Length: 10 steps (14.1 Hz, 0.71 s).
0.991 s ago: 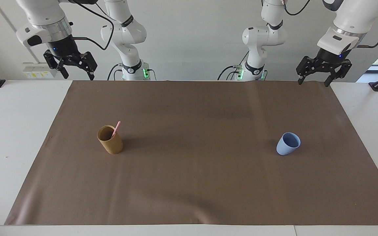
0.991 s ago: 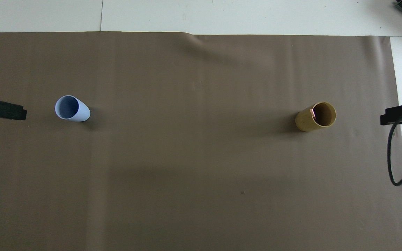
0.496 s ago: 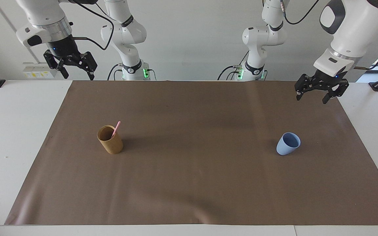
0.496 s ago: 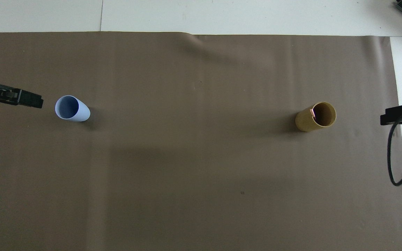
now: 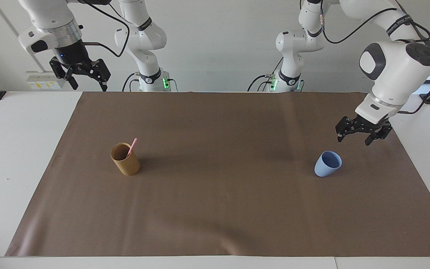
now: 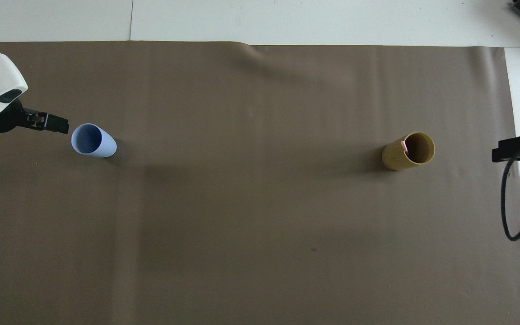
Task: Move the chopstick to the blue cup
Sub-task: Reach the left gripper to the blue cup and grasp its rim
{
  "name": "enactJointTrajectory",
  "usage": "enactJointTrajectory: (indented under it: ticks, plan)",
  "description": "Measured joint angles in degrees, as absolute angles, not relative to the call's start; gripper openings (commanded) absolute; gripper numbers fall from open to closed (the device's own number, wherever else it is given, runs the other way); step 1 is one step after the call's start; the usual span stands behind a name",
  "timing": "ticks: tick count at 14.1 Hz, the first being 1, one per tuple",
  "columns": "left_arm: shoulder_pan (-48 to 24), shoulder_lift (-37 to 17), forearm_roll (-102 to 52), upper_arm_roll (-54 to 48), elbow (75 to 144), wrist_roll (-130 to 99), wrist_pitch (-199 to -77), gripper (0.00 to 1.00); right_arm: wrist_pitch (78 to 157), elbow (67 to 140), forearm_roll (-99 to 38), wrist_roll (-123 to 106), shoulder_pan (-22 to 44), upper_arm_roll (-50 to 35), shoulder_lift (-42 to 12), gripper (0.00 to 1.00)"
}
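The pale-pink chopstick (image 5: 132, 146) stands leaning in the tan-brown cup (image 5: 125, 159) toward the right arm's end of the mat; only its tip (image 6: 404, 145) shows in the overhead view, at the rim of that cup (image 6: 408, 151). The light-blue cup (image 5: 327, 163) stands upright and empty toward the left arm's end; it also shows in the overhead view (image 6: 93, 141). My left gripper (image 5: 353, 142) is open and empty, in the air over the mat just beside the blue cup, apart from it; the overhead view shows it too (image 6: 54, 124). My right gripper (image 5: 89, 88) is open and waits over the table's edge.
A brown mat (image 5: 218, 194) covers most of the white table (image 5: 13, 149). The right gripper's black body (image 6: 515, 149) and its cable (image 6: 508, 203) show at the overhead view's edge.
My left gripper has come down and out from the table's edge to just beside the blue cup. The right arm, both cups and the chopstick have not moved.
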<state>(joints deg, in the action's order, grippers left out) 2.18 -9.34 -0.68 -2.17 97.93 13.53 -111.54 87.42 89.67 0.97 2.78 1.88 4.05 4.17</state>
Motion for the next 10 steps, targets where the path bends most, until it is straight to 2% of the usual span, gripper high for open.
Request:
enactJointTrajectory:
  ticks: [6,7,9,10]
  plan:
    - [2.89,-14.64,-1.43,-2.23,101.05,14.69,-120.45,1.00,87.22,89.67,0.97,2.78,1.87,4.05,4.17,1.00]
    - [2.94,-14.93,-2.22,-2.20,101.75,14.69,-121.52,0.96,86.72,89.67,0.97,2.78,1.86,4.07,4.17,1.00]
    - [3.31,-15.38,-3.66,-2.19,103.11,14.69,-122.79,0.76,86.42,89.66,0.97,2.78,1.83,4.13,4.17,1.00]
    - [3.47,-15.41,-3.87,-2.18,103.93,14.69,-123.34,0.70,86.39,89.66,0.97,2.78,1.83,4.14,4.17,1.00]
